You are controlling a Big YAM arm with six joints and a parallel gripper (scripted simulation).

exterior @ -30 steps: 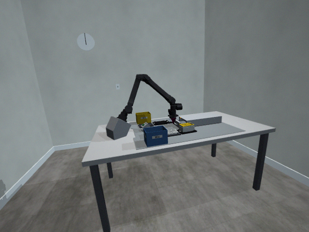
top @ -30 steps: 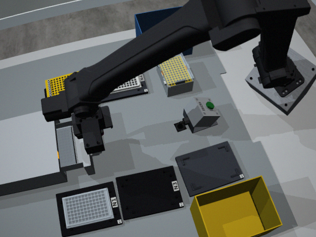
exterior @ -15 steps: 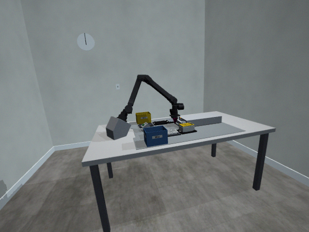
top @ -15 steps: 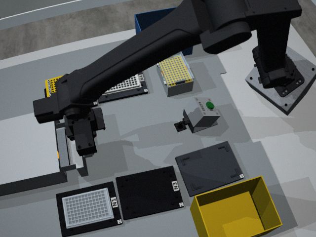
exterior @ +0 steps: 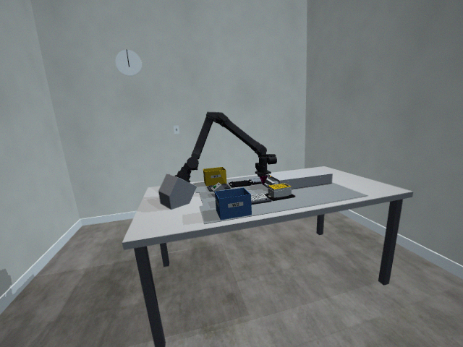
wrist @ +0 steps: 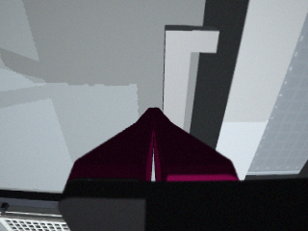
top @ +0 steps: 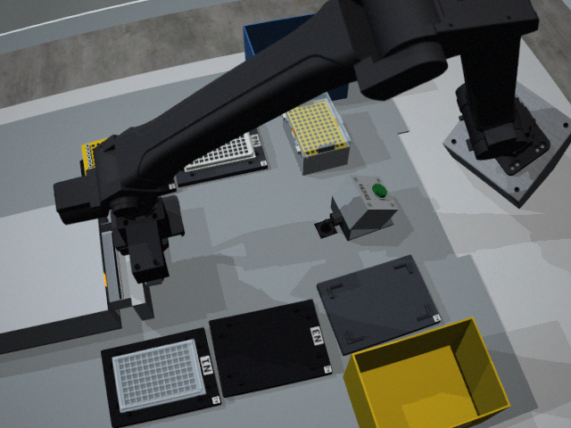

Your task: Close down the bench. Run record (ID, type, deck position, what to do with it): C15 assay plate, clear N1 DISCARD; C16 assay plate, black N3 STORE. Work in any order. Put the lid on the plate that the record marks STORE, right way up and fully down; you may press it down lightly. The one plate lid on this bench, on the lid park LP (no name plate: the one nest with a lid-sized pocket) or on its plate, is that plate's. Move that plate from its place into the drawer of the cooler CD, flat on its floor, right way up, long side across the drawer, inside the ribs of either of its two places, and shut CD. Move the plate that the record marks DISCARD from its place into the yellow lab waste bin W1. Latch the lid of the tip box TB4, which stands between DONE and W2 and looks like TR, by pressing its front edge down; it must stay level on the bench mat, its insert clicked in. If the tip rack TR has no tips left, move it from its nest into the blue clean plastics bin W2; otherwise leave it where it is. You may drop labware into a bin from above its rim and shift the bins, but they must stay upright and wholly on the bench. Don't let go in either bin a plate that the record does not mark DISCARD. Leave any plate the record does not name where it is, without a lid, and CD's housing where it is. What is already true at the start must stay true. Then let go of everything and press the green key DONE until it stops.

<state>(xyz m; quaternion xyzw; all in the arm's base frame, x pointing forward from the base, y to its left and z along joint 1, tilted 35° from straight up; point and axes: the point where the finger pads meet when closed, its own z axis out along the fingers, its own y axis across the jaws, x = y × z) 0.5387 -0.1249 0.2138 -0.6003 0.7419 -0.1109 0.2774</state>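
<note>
Gripper (wrist: 153, 144) pinched fully together, magenta fingers meeting in a point with only a hairline slit between them, nothing held. Poised at the front of the cooler drawer (top: 120, 276), which stands partly open from the cooler CD (top: 45, 267) along the table's left edge in the top view; a lidded plate (wrist: 284, 130) visible inside (grid pattern seen at the right of the wrist view).

Clear assay plate (top: 157, 374) resting flat in nest N1 (top: 106, 396) near the bottom left corner. Nest N3 (top: 269, 348) just beside it, bare of any plate. Lid park (top: 376, 301) with corner brackets next along, also holding no lid. Yellow bin W1 (top: 479, 368) upright at the bottom right, near the lid park.

Green key DONE (top: 378, 188) on its grey box mid-table. Tip box TB4 (top: 318, 133) with yellow insert between that key and the blue bin W2 (top: 262, 34) toward the top edge. Tip rack TR (top: 92, 152) mostly hidden under the arm (top: 239, 101); white plate (top: 226, 154) in a nest beside it.
</note>
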